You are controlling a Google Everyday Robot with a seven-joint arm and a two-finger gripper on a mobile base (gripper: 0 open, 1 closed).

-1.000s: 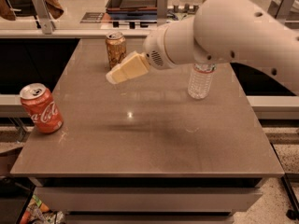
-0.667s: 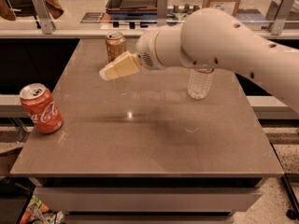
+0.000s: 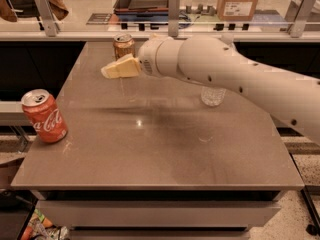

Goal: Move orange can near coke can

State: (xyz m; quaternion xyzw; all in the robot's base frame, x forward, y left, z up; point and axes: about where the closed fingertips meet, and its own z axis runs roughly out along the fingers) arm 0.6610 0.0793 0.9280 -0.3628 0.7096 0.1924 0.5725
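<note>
The orange can point(image 3: 123, 45) stands upright near the table's far edge, left of centre. The coke can point(image 3: 44, 116) stands upright near the table's left edge, toward the front. My gripper point(image 3: 108, 72) has pale yellow fingers that point left. It hovers above the table just in front of and slightly left of the orange can, apart from it. The white arm point(image 3: 225, 74) reaches in from the right.
A clear plastic bottle point(image 3: 213, 95) stands on the brown table point(image 3: 150, 149) right of centre, mostly hidden behind the arm. A rail with posts and a cardboard box point(image 3: 239, 1) lie beyond the far edge.
The arm has swung left and toward the far edge. The gripper has moved a little left, still just in front of the orange can. Both cans have stayed put.
</note>
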